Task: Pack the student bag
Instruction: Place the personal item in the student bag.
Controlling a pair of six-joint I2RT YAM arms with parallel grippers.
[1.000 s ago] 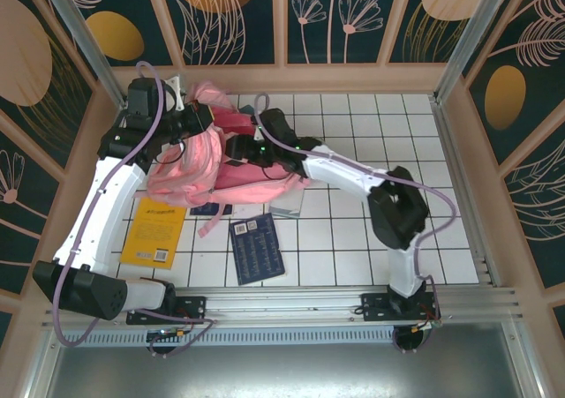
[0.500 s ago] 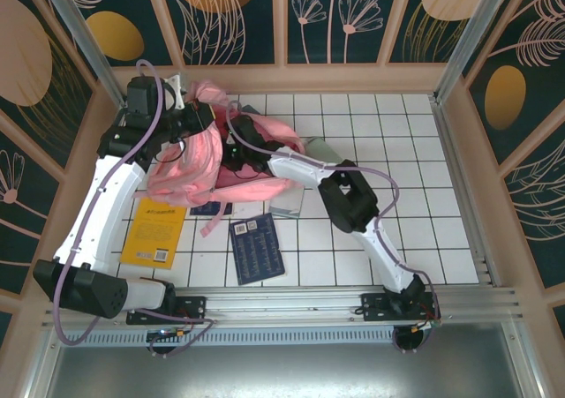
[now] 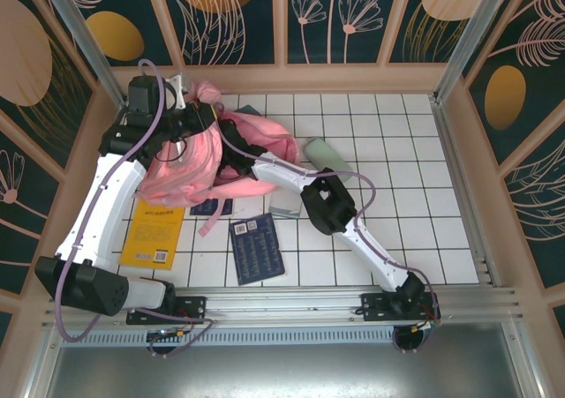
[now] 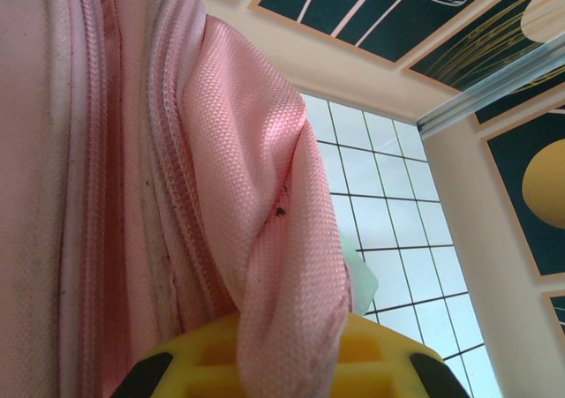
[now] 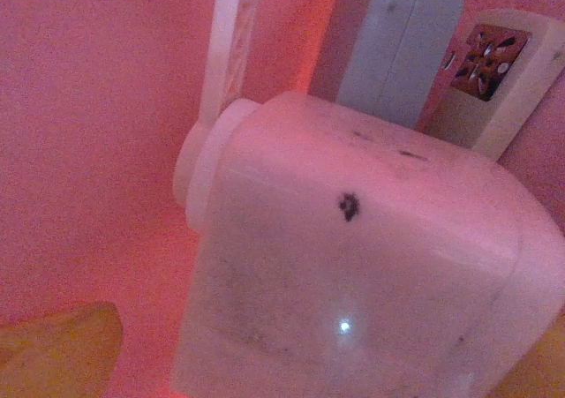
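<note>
1. Farthest left, a flat yellow book [image 3: 154,230] lies on the white square-tiled table [image 3: 397,142].
2. Left claw [image 3: 196,116] is pinched together on a woven fold of the soft pink backpack [image 3: 190,164], which slumps at the table's far left.
3. Right claw [image 5: 291,363] is inside the backpack, fingers wide beside a smooth rounded box [image 5: 353,266]; it is not gripping it.

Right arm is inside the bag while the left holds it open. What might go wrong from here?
1. The left gripper pinches just a fold of the bag rim; a slip would likely drop the opening onto the right arm.
2. The right gripper sits deep inside, open around a white box; pulling out may snag the lining or drag the box back out.
</note>
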